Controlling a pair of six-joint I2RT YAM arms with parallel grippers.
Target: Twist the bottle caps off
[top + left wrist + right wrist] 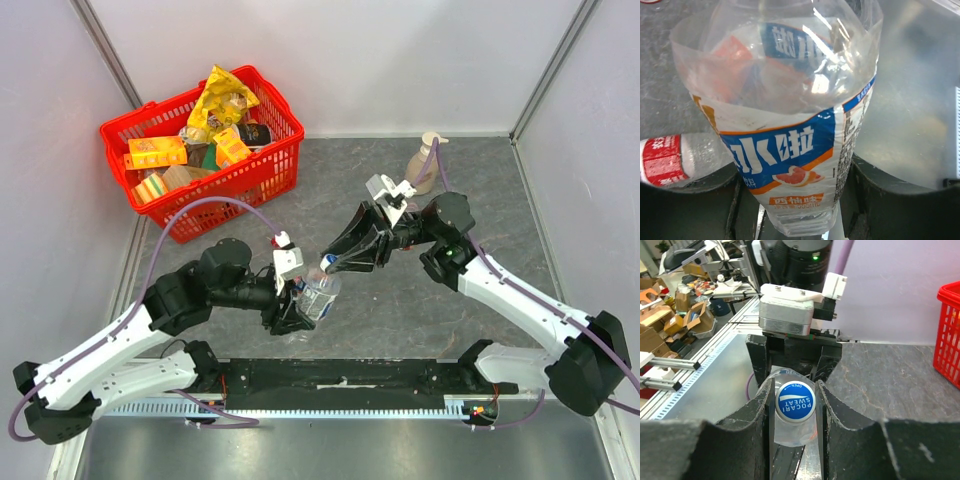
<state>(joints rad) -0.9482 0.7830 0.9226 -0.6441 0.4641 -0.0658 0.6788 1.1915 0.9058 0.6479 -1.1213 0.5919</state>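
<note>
My left gripper (297, 305) is shut on the body of a clear bottle (320, 293) with a white-blue-orange label and holds it tilted above the table, neck toward the right arm. In the left wrist view the bottle (790, 125) fills the gap between the dark fingers of the left gripper (797, 195). My right gripper (331, 265) is closed around the bottle's cap. In the right wrist view the right gripper (795, 390) has a finger pressed against each side of the white cap with a blue printed top (795, 401). A second bottle (670, 160) with a red-and-white label lies on the table.
A red basket (235, 185) full of packaged goods stands at the back left. A beige pump soap bottle (425, 165) stands at the back right. A black strip (340, 380) runs along the near edge between the arm bases. Grey walls enclose the table.
</note>
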